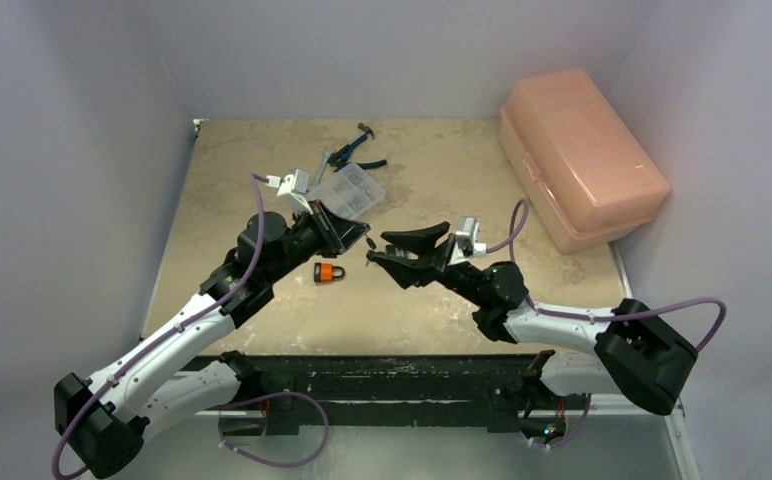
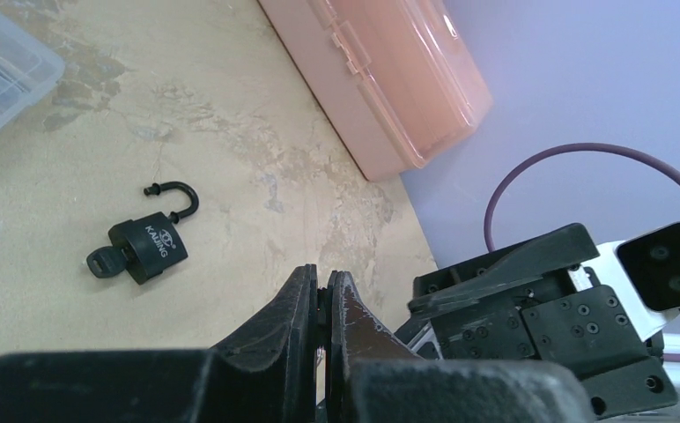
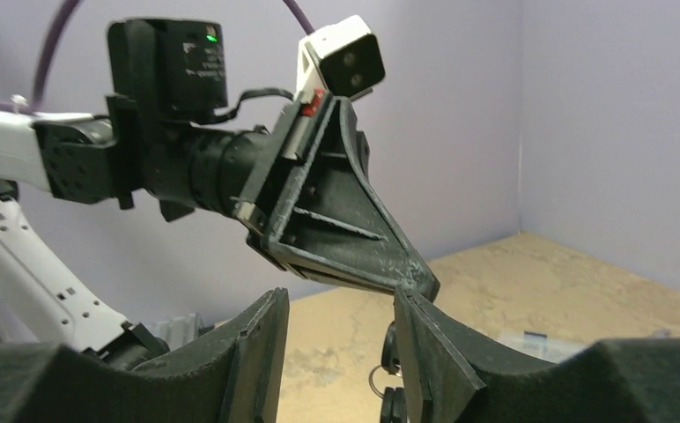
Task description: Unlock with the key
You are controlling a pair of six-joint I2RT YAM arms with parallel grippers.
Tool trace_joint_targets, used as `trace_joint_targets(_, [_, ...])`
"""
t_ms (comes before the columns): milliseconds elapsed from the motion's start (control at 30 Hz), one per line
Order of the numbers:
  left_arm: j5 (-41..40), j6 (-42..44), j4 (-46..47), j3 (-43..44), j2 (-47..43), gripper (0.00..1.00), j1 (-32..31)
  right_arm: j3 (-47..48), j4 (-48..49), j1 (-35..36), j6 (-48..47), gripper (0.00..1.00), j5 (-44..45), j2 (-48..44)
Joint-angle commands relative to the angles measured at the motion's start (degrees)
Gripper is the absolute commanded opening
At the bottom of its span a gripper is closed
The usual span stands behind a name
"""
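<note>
Right wrist view: left gripper (image 3: 417, 286) is pinching dangling keys (image 3: 390, 348), presenting them between the spread jaws of the right gripper (image 3: 341, 308), likely for handover.

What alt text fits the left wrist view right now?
A black padlock, shackle swung open and a black key in its base, lies on the tan table. The left gripper is shut in the foreground, a pink plastic box beyond.

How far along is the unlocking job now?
Not done, apparently: the orange padlock lies on the table, shackle still shut. In hand: the left tool is shut, keys seemingly dangling from it between the fingers of the open right tool. Left: possibly a handover, then the unlocking.
</note>
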Motion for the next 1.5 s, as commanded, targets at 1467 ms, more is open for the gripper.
trace_joint_targets(1467, [-2.01, -1.26, 2.73, -1.05, -1.71, 0.00, -0.01, 6.42, -9.82, 5.30, -12.99, 0.38, 14.29, 4.61])
